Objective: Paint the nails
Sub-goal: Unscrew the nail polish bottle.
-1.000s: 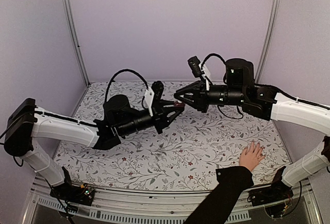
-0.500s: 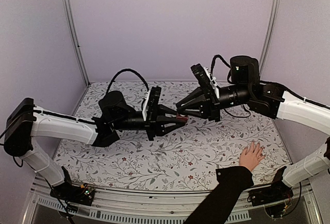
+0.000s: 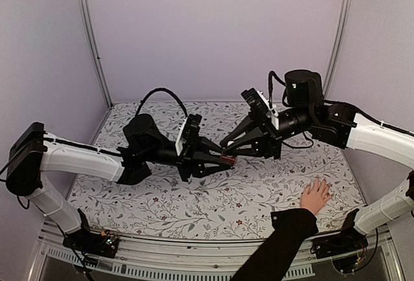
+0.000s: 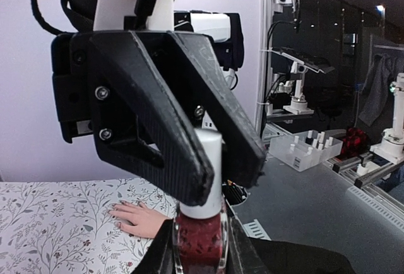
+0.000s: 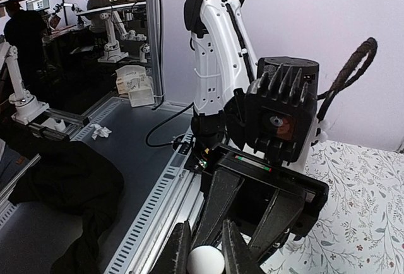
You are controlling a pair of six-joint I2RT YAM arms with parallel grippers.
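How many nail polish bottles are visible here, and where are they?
1. The bottle is held above the table: the left gripper grips its dark-red body, the right gripper its white cap. Others may be hidden.

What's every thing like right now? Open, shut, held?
Left pincer: shut on the bottle.
Right pincer: shut on the cap.
Bottle: held in the air.
Cap: on the bottle.
Hand: flat on the table, fingers spread.
Nails: too small to judge.

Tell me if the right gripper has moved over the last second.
Yes. The right gripper, shut on the cap, sits lower in the top view, farther from the table's far edge.
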